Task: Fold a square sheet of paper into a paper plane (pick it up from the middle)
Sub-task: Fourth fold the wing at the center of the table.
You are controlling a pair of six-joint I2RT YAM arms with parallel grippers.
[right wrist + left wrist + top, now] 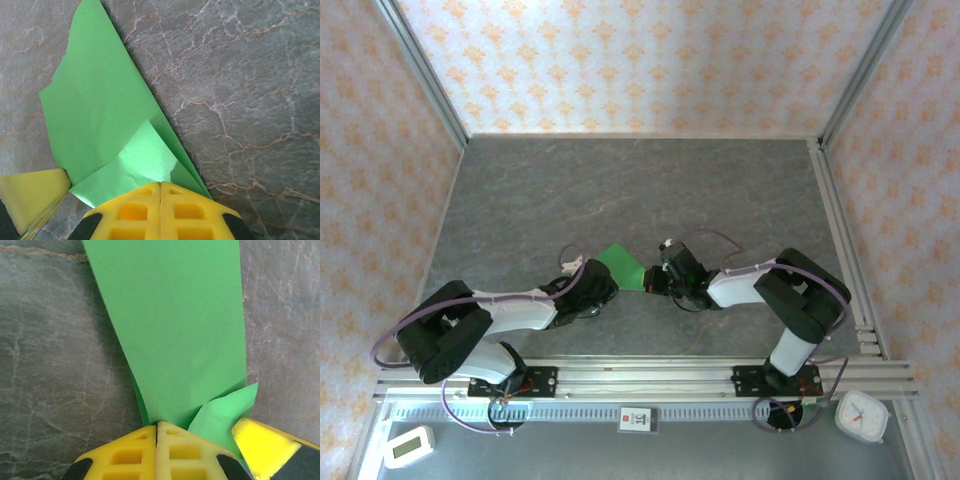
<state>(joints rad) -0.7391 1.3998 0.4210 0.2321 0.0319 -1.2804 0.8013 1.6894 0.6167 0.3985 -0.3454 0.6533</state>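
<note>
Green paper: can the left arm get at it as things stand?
Looks like yes: the left tool is shut on the green paper, with the right tool pinching the same sheet alongside. Nothing stands in the way.

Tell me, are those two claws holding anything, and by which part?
Both hold the green paper: the left gripper pinches its bunched end, the right gripper a folded-over flap at its edge.

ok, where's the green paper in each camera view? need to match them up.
Top external: green paper, small patch at mid-table.
Left wrist: paper fills the upper centre, running down into the left gripper, jaws shut on it.
Right wrist: paper covers the left half, pinched in the right gripper at the bottom.
Shared landmark: the grey veined table under it.
</note>
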